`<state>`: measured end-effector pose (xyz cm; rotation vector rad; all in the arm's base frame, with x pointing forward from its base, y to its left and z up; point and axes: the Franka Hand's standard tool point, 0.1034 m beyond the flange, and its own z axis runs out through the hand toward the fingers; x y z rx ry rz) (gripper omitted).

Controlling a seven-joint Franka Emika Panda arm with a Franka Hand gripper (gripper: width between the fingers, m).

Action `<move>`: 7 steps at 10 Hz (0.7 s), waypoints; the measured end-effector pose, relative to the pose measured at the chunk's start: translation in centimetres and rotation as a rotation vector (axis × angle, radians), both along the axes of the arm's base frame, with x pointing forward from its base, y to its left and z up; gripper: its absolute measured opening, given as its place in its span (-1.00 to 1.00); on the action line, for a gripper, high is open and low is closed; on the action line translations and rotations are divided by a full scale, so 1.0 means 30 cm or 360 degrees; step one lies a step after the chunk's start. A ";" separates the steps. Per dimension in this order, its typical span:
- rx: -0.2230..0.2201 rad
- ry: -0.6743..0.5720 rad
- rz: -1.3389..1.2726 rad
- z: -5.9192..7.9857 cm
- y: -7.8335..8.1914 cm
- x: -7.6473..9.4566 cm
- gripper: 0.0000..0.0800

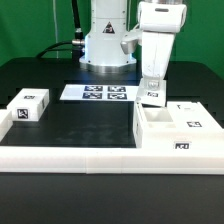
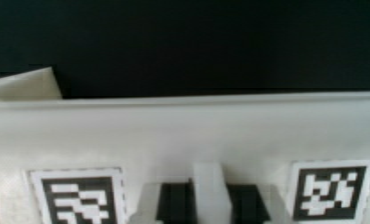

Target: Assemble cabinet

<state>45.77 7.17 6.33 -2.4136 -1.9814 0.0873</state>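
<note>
Claw pinched narrow on handle of flat door panel, at far corner of cabinet box; box on desk, exterior view's right. Step, likely: door fitting. Next: align panel with box side, lower gently.

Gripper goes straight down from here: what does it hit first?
Most likely the cabinet: the gripper points down, holding the white tagged door panel, which fills the wrist view. Whether they already touch is unclear.

A white cabinet panel bearing two black-and-white tags before dark table.
</note>
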 end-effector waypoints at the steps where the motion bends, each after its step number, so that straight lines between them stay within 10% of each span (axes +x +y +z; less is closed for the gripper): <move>1: 0.0000 0.0002 0.0000 -0.002 0.000 -0.001 -0.82; 7: 0.0006 0.0005 -0.0002 -0.014 0.001 0.004 -0.82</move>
